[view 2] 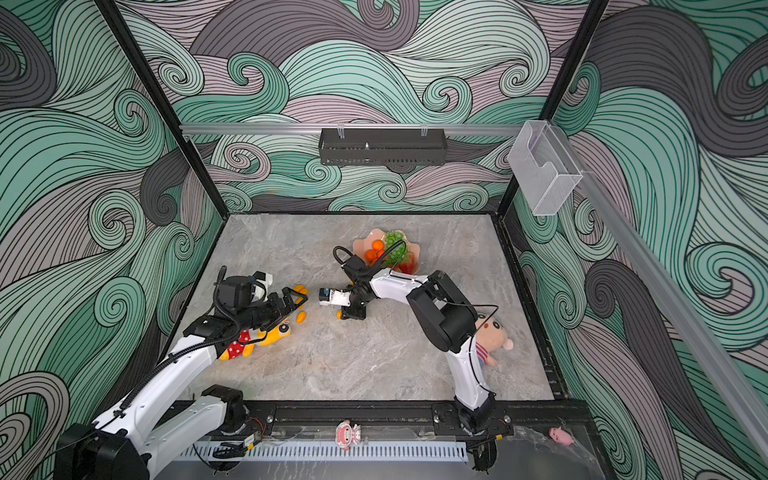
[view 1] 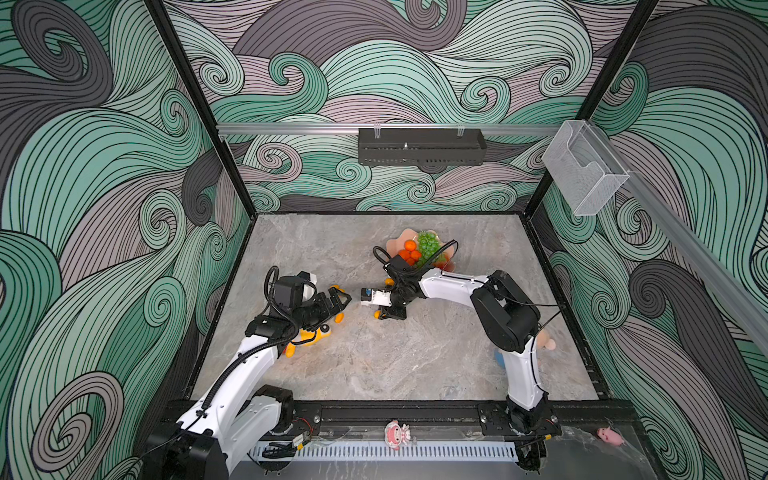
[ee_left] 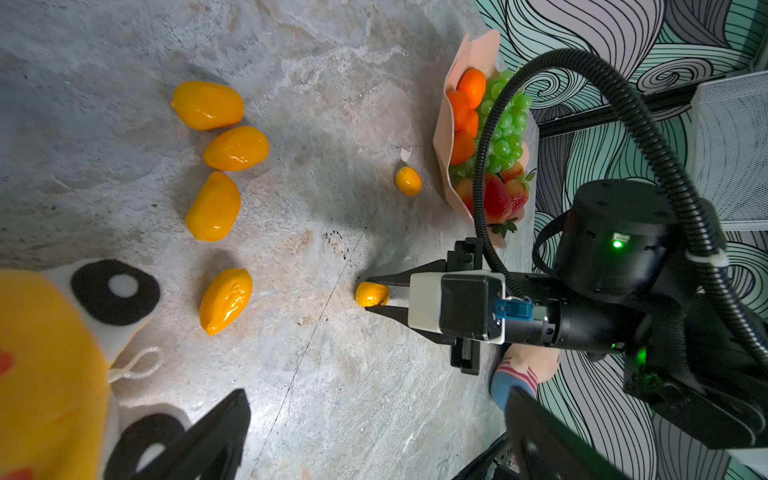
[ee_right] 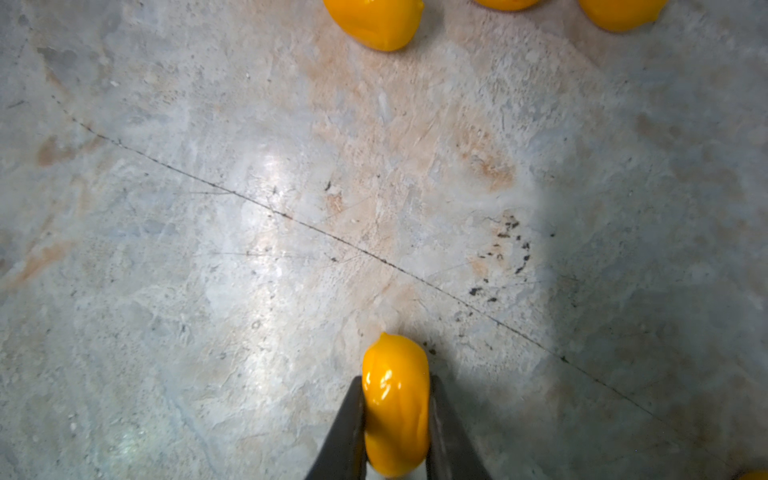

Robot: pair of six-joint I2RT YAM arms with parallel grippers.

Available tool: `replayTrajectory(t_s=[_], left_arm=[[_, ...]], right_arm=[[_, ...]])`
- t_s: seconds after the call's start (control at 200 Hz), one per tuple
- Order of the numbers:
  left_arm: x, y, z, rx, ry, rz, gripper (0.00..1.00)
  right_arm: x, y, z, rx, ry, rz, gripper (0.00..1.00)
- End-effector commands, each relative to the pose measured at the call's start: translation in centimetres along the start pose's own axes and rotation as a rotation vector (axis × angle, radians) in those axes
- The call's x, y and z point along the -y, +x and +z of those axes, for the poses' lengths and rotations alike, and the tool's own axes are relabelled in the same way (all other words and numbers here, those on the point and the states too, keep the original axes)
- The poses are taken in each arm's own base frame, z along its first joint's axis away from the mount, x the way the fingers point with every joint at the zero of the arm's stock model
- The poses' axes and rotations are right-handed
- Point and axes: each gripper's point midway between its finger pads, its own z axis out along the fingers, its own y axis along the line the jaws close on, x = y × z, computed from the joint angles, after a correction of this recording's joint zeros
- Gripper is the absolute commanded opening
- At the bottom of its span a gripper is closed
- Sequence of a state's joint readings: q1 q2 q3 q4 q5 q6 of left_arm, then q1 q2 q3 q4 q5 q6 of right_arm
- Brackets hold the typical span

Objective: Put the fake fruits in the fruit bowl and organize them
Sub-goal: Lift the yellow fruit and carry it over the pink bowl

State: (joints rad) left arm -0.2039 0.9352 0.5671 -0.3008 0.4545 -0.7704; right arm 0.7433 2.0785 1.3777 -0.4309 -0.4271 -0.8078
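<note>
While right hand clamps kumquat low on counter near middle, fingers pressed to both its sides, left hand hovers just left of it, fingers spread, holding nothing. Fruit bowl at far side, right of centre: tangerines, grape bunch, strawberries inside. Loose kumquat just beside bowl. Four more kumquats in row near yellow plush toy.

Green-and-grey wave-patterned walls are seen all round; a grey marbled floor is spread at lower centre; a black rack is hung above it.
</note>
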Motion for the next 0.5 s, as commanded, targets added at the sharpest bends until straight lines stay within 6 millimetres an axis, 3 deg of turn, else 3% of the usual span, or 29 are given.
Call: replayTrajectory(t_s=[0.0,0.19,0.325,0.495], left_arm=[[0.8,-0.7,-0.3,0.005,0.008,0.017,0.99],[1.2,-0.7,-0.7,-0.012,0.005,0.050,0.99],[1.9,-1.1,-0.8,-0.002,0.023,0.077,0.99],[3.1,-2.1,-0.1,-0.005,0.058,0.078,0.99]], right_arm=[[-0.3,-0.5,0.0,0.010,-0.022,0.000,0.18],[0.0,-2.2,-1.7,0.103,-0.014,0.032,0.17],[0.9,-4.4,-4.7,0.231,0.032,0.061,0.14],[2.2,-5.6,-8.5,0.342,0.106,0.118,0.14]])
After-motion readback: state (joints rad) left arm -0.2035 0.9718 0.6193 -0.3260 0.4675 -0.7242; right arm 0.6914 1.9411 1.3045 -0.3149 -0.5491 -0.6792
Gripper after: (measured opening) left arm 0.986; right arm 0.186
